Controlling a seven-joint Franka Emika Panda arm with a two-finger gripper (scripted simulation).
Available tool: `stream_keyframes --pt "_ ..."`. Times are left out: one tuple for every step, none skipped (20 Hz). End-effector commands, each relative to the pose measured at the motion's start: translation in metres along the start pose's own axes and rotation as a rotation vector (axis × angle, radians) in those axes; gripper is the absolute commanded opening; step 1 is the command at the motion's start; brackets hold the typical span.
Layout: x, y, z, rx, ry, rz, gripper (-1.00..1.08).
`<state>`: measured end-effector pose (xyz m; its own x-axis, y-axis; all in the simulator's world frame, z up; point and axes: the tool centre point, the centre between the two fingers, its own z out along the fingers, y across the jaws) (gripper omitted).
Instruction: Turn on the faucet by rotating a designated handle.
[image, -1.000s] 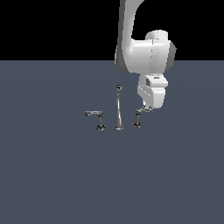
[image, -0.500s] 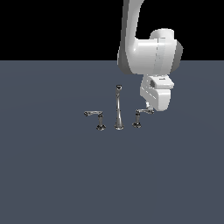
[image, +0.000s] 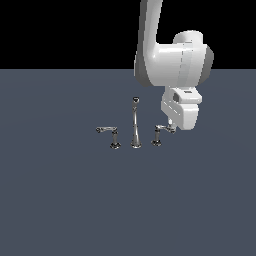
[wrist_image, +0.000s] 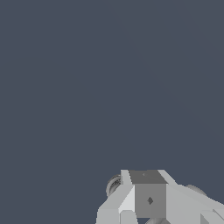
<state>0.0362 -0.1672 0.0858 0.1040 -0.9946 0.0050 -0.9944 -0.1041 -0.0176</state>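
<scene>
Dark grey table; end effector, opening hidden, has shifted sideways against designated handle, lever swinging, so turning looks underway.

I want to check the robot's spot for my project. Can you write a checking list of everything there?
Surface: plain dark grey floor.
Job's things: chrome faucet, tall spout in the middle, a lever handle on each side; the handle on the exterior view's right is at the gripper.
Clutter: nothing seen.
Gripper: gripper at that handle's lever end; open or shut cannot be told.
Cables: nothing seen.
Surroundings: black background.
</scene>
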Motion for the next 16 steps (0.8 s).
stream_keyframes --pt "-0.004 0.013 0.000 -0.013 -0.005 0.001 -1.00" --pt "-0.004 0.016 0.000 -0.013 -0.005 0.001 -1.00" --pt "-0.005 0.019 0.000 -0.014 -0.005 0.002 -1.00" --pt "-0.006 0.022 0.000 -0.015 -0.005 0.002 -1.00" --pt "-0.006 0.026 0.000 -0.015 -0.005 0.003 -1.00" --pt "-0.007 0.029 0.000 -0.016 -0.005 0.003 -1.00" --pt "-0.008 0.032 0.000 -0.017 -0.005 0.004 -1.00" --pt "-0.008 0.035 0.000 -0.017 -0.005 0.004 -1.00" --pt "-0.008 0.035 0.000 -0.017 -0.005 0.004 -1.00" --pt "-0.003 0.032 0.000 -0.014 -0.002 0.010 -1.00" --pt "-0.007 0.034 0.000 -0.014 -0.002 0.010 -1.00" --pt "-0.011 0.036 0.000 -0.014 -0.002 0.009 -1.00" --pt "-0.014 0.037 0.000 -0.015 -0.002 0.009 -1.00" --pt "-0.018 0.039 0.000 -0.015 -0.003 0.008 -1.00" --pt "-0.022 0.041 0.000 -0.015 -0.003 0.008 -1.00" --pt "-0.026 0.042 0.000 -0.016 -0.003 0.008 -1.00"
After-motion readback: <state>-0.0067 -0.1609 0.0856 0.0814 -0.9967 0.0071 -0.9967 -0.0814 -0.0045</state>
